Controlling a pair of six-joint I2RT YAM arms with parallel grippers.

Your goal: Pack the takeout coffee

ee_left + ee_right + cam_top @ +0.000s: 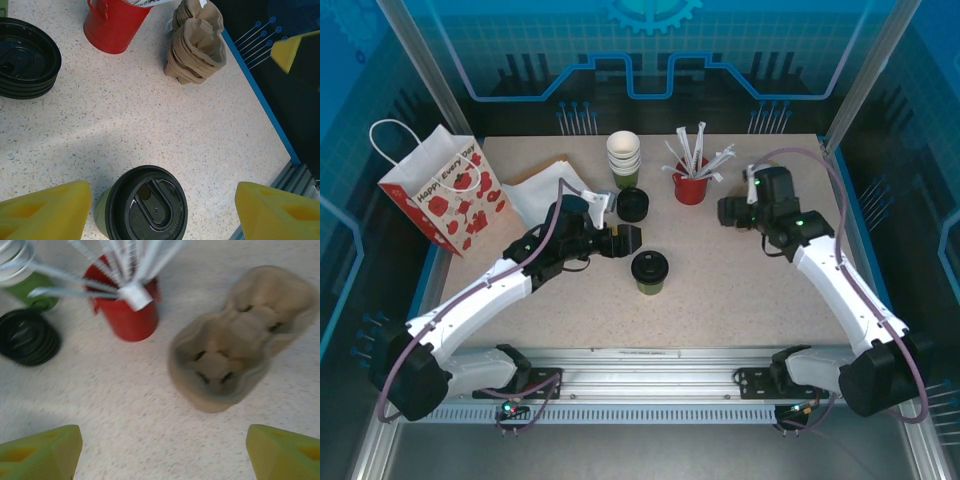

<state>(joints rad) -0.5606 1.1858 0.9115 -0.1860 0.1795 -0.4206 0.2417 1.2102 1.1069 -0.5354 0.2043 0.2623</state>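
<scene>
From above, the small olive-green paper cup with a round black plastic lid (650, 271) stands upright mid-surface (740, 290), near the left hand (632, 238). The right hand (724, 210) is beside the red bucket of white straws (690, 185).

At the left wrist, that hand is spread wide. The cup is below and beyond its yellow fingers (45, 210), clear of both.

At the right wrist, the hand is open and holds nothing, facing a stack of brown pulp cup carriers (240, 340).
</scene>
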